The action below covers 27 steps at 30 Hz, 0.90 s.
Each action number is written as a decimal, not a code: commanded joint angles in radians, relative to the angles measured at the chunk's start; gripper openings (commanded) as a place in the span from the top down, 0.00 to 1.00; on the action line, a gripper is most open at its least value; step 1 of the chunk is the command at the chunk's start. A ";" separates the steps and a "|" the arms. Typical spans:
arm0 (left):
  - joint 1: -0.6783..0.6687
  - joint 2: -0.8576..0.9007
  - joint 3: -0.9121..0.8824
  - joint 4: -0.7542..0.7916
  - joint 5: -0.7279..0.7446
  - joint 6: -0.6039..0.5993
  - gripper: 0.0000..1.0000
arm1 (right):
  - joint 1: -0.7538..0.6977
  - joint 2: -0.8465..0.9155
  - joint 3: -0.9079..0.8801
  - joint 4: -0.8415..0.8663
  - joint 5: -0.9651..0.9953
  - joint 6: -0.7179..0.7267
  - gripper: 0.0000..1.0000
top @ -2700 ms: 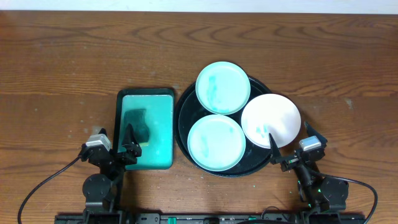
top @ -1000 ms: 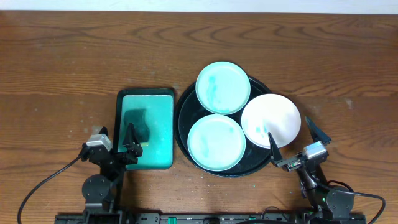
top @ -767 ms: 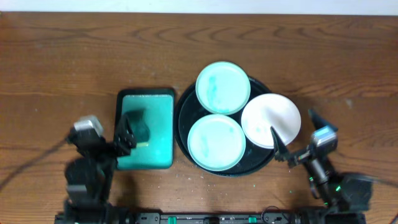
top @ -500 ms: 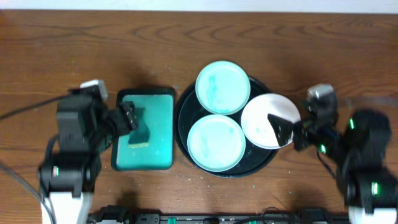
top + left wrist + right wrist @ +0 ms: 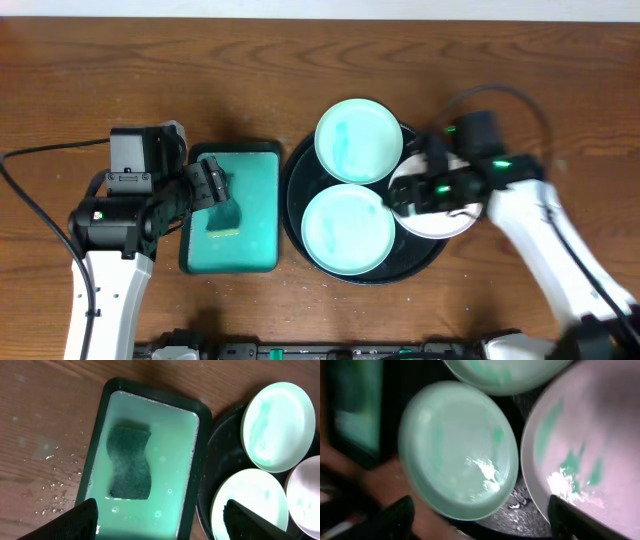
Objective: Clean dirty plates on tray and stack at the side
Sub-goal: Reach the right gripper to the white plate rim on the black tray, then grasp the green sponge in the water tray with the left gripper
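A brown wooden tabletop (image 5: 120,80) is seen from above. The big round black tray (image 5: 296,195) is set a little right of the middle, nearer the front edge. It is shiny and has a raised rim.

Three round plates are laid on it. The far plate (image 5: 358,140) is smeared pale green and hangs over the tray's back rim. The near plate (image 5: 348,228) is tinted pale green too and lies just in front of it. The right plate (image 5: 452,222) is whiter, with green streaks. It is partly hidden by the right gripper (image 5: 418,192), which hangs over its left side. The white right arm (image 5: 540,235) is stretched over the tray's right rim. In the wrist view the right gripper's fingers (image 5: 395,520) are spread wide, and nothing is held between them.

Just left of the black tray, a smaller green tray (image 5: 258,215) with rounded corners is set. It is filled with pale green water. A dark green sponge (image 5: 130,462) with wavy sides is laid in it. The left gripper (image 5: 212,186) is held over this tray's left side, above the sponge. Its fingers (image 5: 75,519) are spread wide and are empty. Small water drops (image 5: 55,505) are scattered on the wood beside the green tray.
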<state>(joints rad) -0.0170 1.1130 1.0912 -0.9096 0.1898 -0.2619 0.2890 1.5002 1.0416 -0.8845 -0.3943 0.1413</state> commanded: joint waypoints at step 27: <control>-0.002 0.151 0.026 -0.050 0.012 0.023 0.20 | 0.056 0.064 0.017 0.036 0.181 0.130 0.68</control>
<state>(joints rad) -0.0170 1.2736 1.0920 -0.9451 0.1970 -0.2569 0.3386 1.6695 1.0386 -0.8295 -0.2214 0.3111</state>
